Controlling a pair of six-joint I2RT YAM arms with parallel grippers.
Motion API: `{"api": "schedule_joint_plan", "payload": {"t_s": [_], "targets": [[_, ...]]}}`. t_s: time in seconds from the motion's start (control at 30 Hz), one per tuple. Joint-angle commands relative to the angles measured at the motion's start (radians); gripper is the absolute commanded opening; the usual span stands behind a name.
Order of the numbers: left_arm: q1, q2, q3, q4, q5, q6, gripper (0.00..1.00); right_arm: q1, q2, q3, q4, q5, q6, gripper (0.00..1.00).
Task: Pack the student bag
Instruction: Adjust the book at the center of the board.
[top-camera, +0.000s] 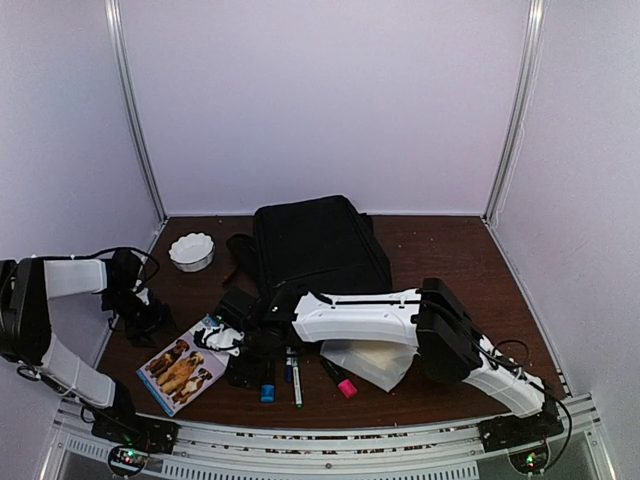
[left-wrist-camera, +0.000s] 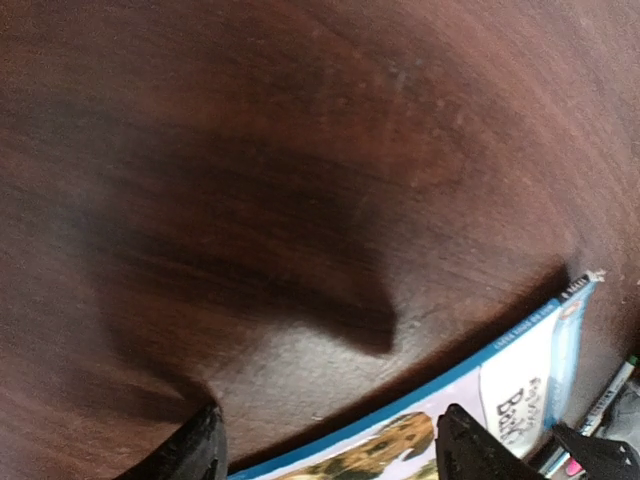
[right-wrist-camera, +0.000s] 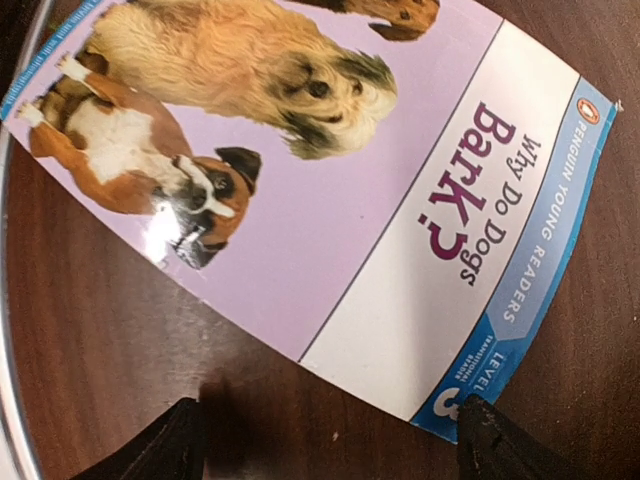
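Note:
The student bag (top-camera: 318, 245), a large black backpack, lies flat at the back middle of the table. A thin book (top-camera: 182, 370) with dogs on a lilac cover lies at the front left. In the right wrist view the book (right-wrist-camera: 330, 200) fills the frame, titled "Why Do Dogs Bark?". My right gripper (right-wrist-camera: 330, 448) hangs open just off its edge, one finger (right-wrist-camera: 495, 445) over the blue corner. My right gripper (top-camera: 220, 338) reaches across from the right. My left gripper (left-wrist-camera: 330, 455) (top-camera: 148, 316) is open over bare wood beside the book's blue edge (left-wrist-camera: 520, 385), left of the book.
A white fluted bowl (top-camera: 191, 251) stands at the back left. Pens (top-camera: 295, 378), a pink highlighter (top-camera: 346, 386) and a small blue item (top-camera: 268, 393) lie near the front edge. A translucent white pouch (top-camera: 372, 362) lies under the right arm.

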Motion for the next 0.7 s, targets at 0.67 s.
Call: {"api": "schedule_joint_plan", "payload": {"t_s": [0.67], "targets": [[-0.183,-0.112,-0.078,-0.020,0.279,-0.032,0.59,-0.160,-0.020,0.005,0.039,0.204,0.162,0.79]]}}
